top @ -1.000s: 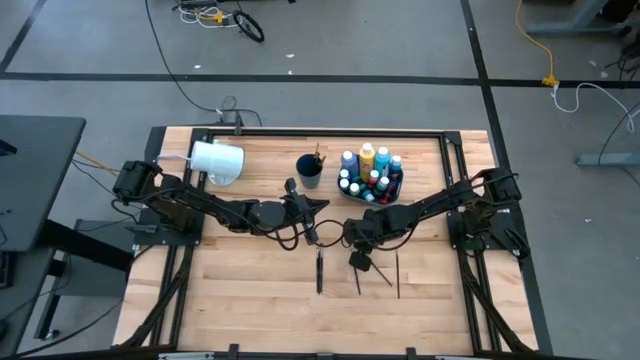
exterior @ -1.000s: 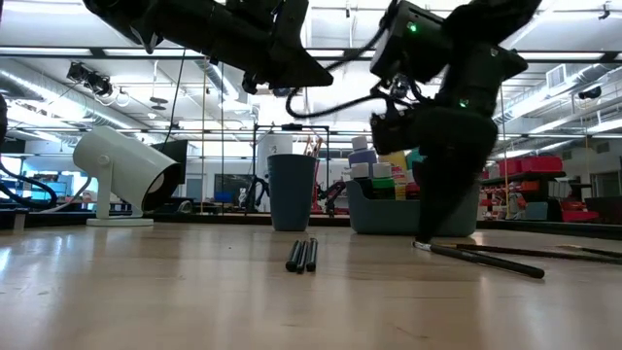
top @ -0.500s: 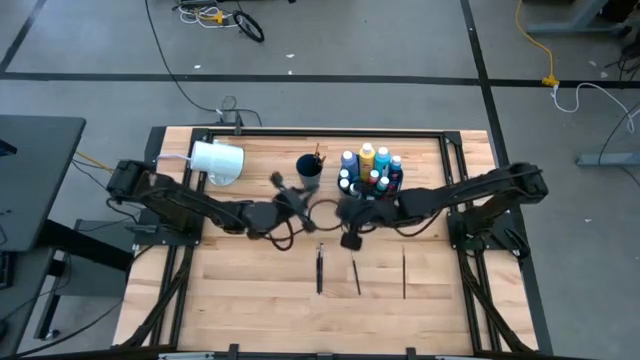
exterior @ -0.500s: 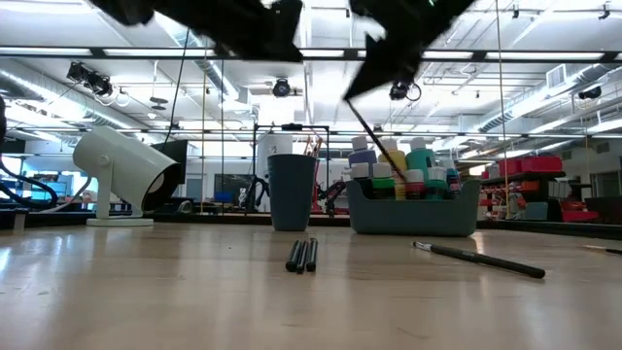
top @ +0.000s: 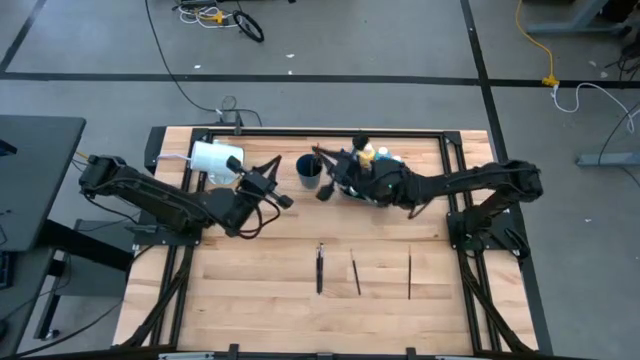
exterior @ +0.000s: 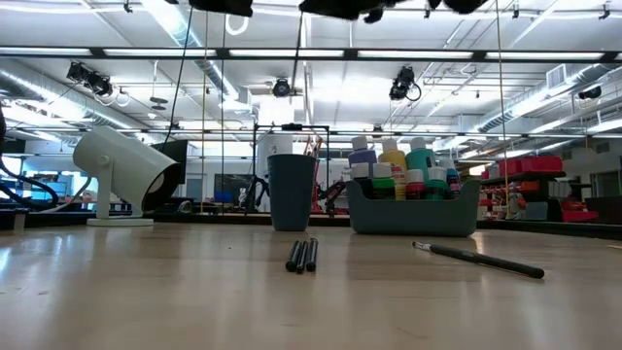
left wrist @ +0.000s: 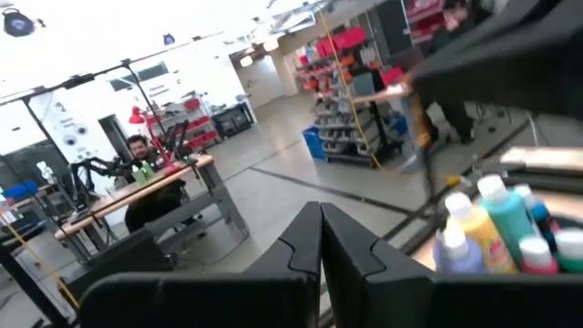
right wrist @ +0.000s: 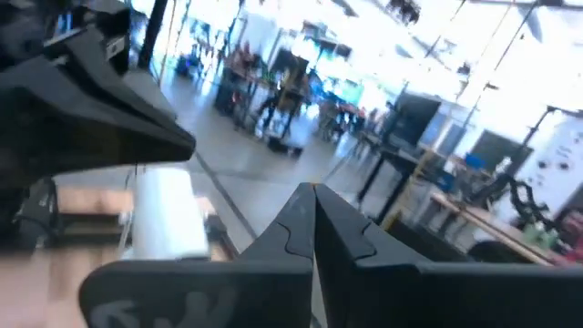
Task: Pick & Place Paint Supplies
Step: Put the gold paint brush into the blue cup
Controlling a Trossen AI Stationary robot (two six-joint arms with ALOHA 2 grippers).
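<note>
Wooden tabletop [top: 250, 290] has three paintbrushes [top: 355, 275] lying loose toward its near edge, long axes running near-to-far, well apart from both arms. Paint bottles [top: 385, 160] sit packed in a grey bin [exterior: 413, 209] at the far edge, next to a dark cup [top: 309, 172]. Right gripper [top: 322, 190] is pinched shut just beside that cup; whether it holds anything I can't tell. Left gripper [top: 282, 200], also shut, empty, hovers by the white cylinder [top: 215, 160]. Right arm looks nearer the brushes, I'd guess. Low view shows one brush is really a trio [exterior: 301, 255], which overhead hides.
</note>
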